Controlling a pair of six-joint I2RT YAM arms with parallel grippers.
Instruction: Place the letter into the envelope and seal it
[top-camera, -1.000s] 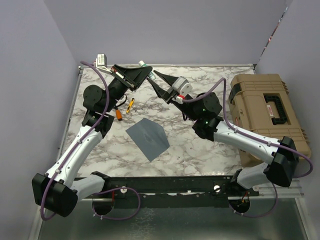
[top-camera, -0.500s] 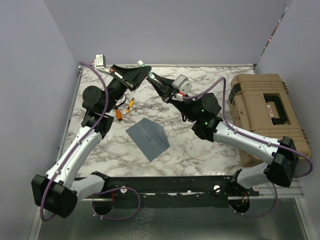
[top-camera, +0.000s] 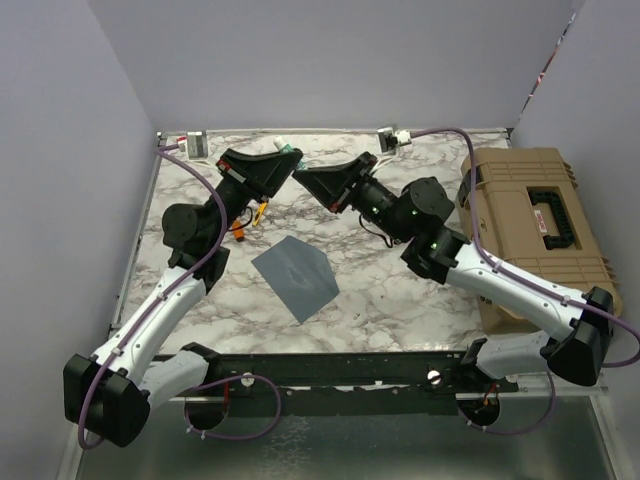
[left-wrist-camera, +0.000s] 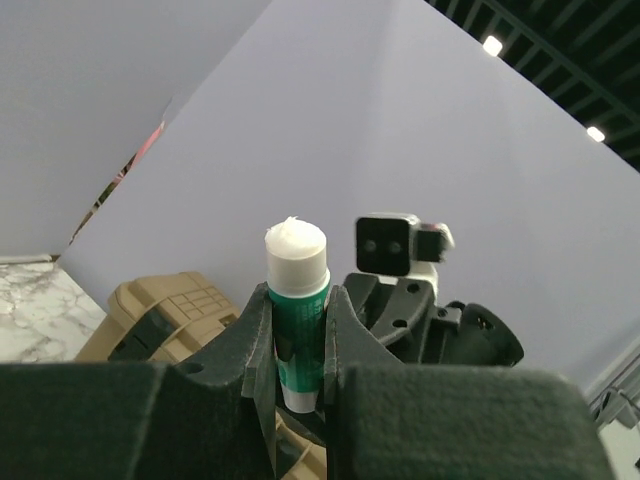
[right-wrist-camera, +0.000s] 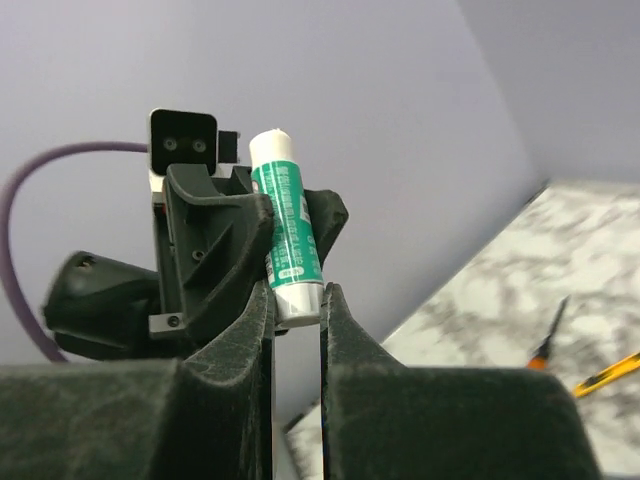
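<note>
The envelope (top-camera: 295, 278) lies flat; left fingers (left-wrist-camera: 248, 345) clamp a glue stick (left-wrist-camera: 298, 305), right fingers (right-wrist-camera: 345, 345) clamp it too.

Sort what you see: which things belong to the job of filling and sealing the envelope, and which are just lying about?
For the job: envelope; glue stick, clamped in both grippers.
Lying about: tan case; small orange tool; small yellow tool.

Readable text: none is showing clearly in any view.
Glue stick (right-wrist-camera: 285, 215) label: white lettering is running along the green wrap, too small and blurred to read.
Label's lower end: a pale printed patch is showing, equally unreadable.
</note>
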